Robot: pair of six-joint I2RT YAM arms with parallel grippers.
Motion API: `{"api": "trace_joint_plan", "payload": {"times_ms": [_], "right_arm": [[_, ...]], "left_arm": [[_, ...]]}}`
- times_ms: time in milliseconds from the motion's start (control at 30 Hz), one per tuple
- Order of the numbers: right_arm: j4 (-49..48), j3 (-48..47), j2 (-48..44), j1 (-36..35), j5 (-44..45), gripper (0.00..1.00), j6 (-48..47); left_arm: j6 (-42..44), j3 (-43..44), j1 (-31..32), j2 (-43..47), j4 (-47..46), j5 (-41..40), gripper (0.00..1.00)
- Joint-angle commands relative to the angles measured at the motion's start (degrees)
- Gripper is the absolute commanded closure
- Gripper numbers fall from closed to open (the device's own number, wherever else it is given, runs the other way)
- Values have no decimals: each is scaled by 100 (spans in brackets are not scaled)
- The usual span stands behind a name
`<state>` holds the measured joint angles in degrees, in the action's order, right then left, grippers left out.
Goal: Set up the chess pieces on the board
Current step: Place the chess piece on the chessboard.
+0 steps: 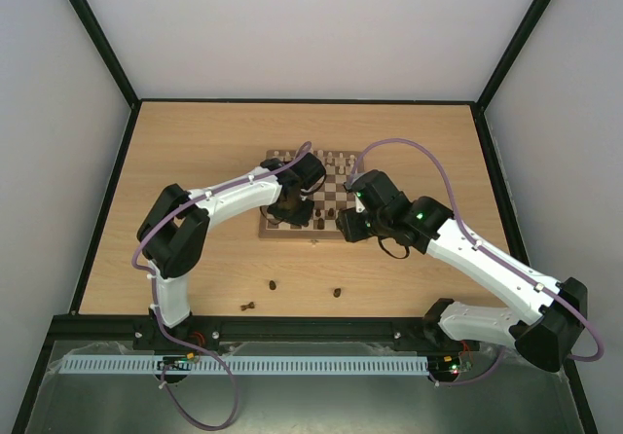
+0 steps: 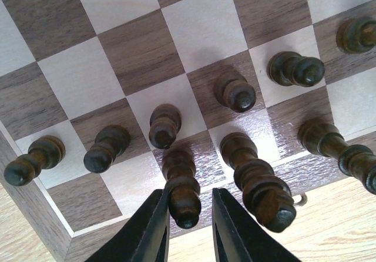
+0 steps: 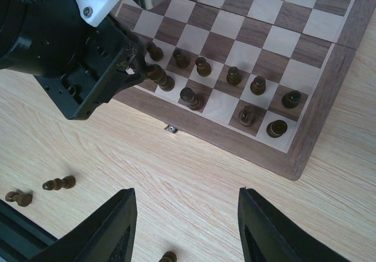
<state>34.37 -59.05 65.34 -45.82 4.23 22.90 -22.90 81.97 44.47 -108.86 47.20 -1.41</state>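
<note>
The board [image 1: 336, 176] lies mid-table, and dark chess pieces [image 3: 202, 66] stand in its two near rows. My left gripper [image 2: 189, 215] straddles a dark piece [image 2: 183, 188] that stands upright on a near-row square. The left finger touches the piece and a thin gap shows at the right finger, so the jaws are slightly open. A taller dark piece [image 2: 258, 182] stands just to its right. My right gripper [image 3: 185, 227] hangs wide open over the bare table in front of the board's near edge, holding nothing.
Three dark pieces lie loose on the table in front of the board [image 1: 274, 284] [image 1: 337, 293] [image 1: 248, 307]; one [image 3: 168, 256] lies just below the right gripper. A small metal latch [image 3: 171, 129] juts from the board's near edge. Pale pieces [image 1: 341, 159] stand at the far side.
</note>
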Motion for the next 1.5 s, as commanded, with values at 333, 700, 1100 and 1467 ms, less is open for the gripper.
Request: {"api": "trace_joint_plan", "payload": {"times_ms": [333, 700, 1100, 1467], "right_arm": [[34, 119, -30, 11, -19, 51, -66], [18, 122, 24, 7, -14, 51, -66], [32, 103, 190, 6, 25, 51, -48], [266, 153, 449, -37, -346, 50, 265]], "left_arm": [[4, -4, 27, 171, -44, 66, 68], [-63, -69, 18, 374, -62, -46, 67], [-140, -104, 18, 930, -4, -27, 66], [-269, -616, 27, 2423, -277, 85, 49]]}}
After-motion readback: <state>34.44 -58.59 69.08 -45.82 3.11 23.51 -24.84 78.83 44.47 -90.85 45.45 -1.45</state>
